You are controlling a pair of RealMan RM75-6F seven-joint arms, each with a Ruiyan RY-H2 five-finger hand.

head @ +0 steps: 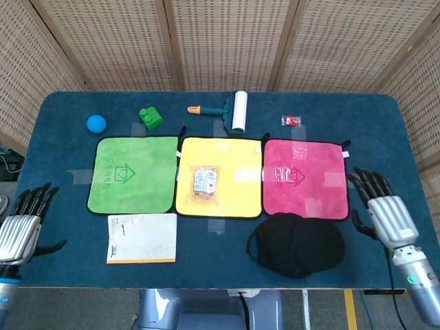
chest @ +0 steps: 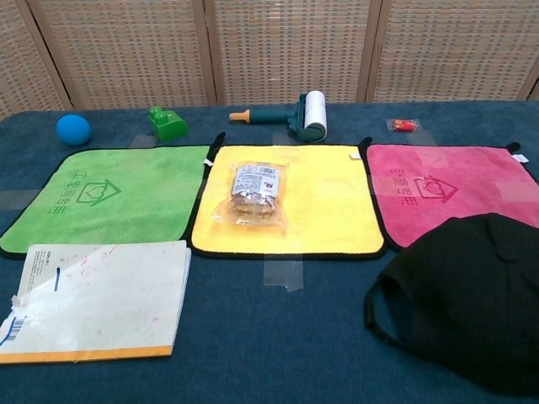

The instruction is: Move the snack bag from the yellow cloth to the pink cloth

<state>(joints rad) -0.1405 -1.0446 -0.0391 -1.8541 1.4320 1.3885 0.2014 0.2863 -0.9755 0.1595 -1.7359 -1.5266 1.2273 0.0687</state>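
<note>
Head view showed you the clear plastic snack bag [head: 205, 183] lying flat near the middle of the square yellow cloth [head: 237, 196], with bare cloth on every side of it. Just beside that cloth's right edge lay the square pink cloth [head: 316, 165], bare over most of its face; only its near edge was overlapped by the black fabric cap [head: 297, 245]. Your right hand [head: 382, 208] sat over the blue desk [head: 385, 130] beside the pink cloth's right edge, fingers spread and holding nothing. Your left hand [head: 23, 221] was at the desk's left near corner, fingers apart too and empty, well apart from the square green cloth [head: 148, 168].

Along the far edge you had the blue ball [head: 95, 123], the green toy block [head: 151, 117], the dark green lint roller with its white roll [head: 230, 110] and a small red-and-clear wrapped sweet [head: 291, 120], all apart from the cloths. A white paper pad with an orange edge [head: 141, 238] lay just nearside of the green cloth.

Chest view gave you no sight of either hand; the bag [chest: 252, 194] lay left of centre on its cloth [chest: 328, 202].
</note>
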